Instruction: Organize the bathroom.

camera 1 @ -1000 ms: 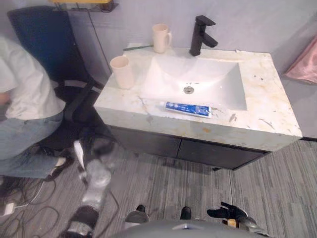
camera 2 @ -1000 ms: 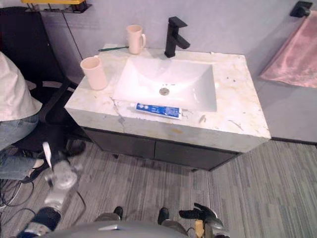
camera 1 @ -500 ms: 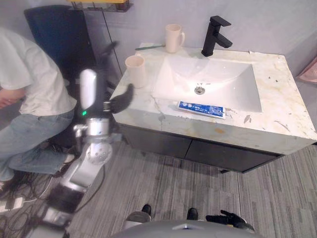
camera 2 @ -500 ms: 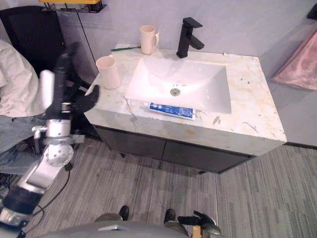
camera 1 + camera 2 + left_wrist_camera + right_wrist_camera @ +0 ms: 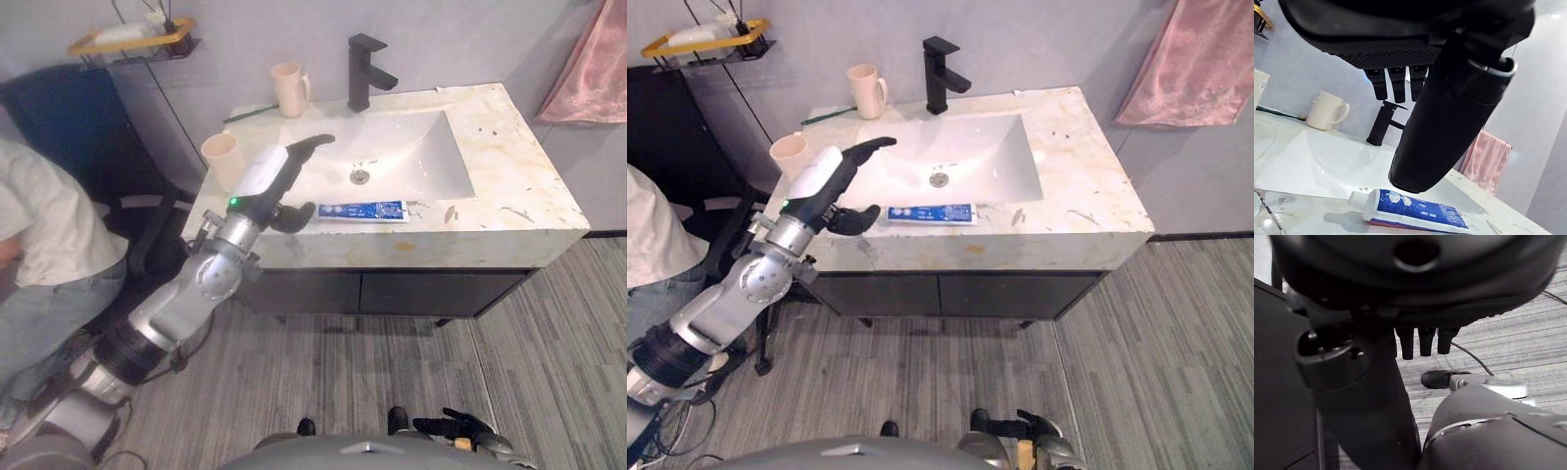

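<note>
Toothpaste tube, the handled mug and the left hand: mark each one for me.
toothpaste tube (image 5: 361, 210), left eye view, middle of the blue body.
handled mug (image 5: 287, 88), left eye view, its side wall.
left hand (image 5: 828, 184), right eye view, back of the hand, fingers straight over the basin.

Left arm reaches up and forward, its hand (image 5: 284, 176) open, fingers (image 5: 315, 143) straight and thumb spread. Right hand (image 5: 458, 427) hangs low at the robot's side, fingers loosely extended, holding nothing.

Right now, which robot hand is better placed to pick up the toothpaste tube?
Left. The left robot hand is open over the counter beside the toothpaste tube; the right robot hand hangs low by the floor.
</note>
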Controlling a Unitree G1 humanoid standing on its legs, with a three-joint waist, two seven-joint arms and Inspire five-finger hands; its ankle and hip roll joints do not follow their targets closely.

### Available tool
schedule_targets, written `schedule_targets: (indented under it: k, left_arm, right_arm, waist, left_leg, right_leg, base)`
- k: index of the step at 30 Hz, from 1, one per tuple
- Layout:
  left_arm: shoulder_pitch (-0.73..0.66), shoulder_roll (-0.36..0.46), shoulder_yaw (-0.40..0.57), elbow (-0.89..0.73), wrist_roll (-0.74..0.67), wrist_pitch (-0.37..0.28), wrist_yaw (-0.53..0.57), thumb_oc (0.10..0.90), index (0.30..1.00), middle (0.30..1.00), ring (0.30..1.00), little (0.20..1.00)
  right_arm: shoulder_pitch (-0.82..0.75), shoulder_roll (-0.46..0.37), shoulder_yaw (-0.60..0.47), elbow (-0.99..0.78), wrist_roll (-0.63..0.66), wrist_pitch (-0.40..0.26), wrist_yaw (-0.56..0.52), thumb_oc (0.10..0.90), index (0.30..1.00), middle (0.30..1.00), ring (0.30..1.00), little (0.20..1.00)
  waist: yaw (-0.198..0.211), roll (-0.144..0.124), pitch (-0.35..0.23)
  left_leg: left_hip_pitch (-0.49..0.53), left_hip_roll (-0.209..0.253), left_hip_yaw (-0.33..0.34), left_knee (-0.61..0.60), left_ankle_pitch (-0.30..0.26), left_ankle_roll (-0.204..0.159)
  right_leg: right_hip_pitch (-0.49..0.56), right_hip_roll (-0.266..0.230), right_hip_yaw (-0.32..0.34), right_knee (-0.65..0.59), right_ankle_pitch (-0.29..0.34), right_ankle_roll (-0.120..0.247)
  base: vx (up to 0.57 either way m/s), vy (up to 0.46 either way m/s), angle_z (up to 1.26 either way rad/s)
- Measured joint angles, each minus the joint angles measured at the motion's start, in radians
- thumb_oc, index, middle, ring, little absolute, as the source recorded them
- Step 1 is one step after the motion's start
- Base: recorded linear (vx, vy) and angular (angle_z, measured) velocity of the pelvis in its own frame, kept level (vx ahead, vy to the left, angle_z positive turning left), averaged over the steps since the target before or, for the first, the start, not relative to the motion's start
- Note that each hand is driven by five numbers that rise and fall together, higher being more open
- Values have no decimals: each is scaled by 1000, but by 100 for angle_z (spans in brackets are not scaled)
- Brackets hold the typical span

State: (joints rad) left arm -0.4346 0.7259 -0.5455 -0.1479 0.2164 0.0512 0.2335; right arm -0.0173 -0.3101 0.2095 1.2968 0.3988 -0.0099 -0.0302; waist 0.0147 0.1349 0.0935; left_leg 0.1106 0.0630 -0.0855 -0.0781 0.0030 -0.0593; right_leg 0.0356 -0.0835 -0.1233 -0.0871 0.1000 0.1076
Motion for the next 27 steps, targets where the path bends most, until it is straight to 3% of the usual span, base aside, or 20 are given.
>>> schedule_targets:
  k: [12,27]
  left_arm:
    - [-40,33,-88,169,-178,97,-174,800,900,900,900,900]
    - [-45,33,-87,154,-258,102,-148,800,900,900,900,900]
  right_arm:
    - [-10,0,-2,-1,0,4,5,800,900,900,900,900]
    - [-8,2,-2,-4,0,0,3,800,900,900,900,900]
  waist:
    - [-30,5,-3]
    - [-41,3,-2]
  left_leg:
    - [2,-1,25,-5,0,1]
    - [2,0,25,-5,0,1]
  right_leg:
    - [-13,0,21,0,8,1]
    - [-13,0,19,0,8,1]
  base:
    - [34,10,-6]
    - [7,-4,0]
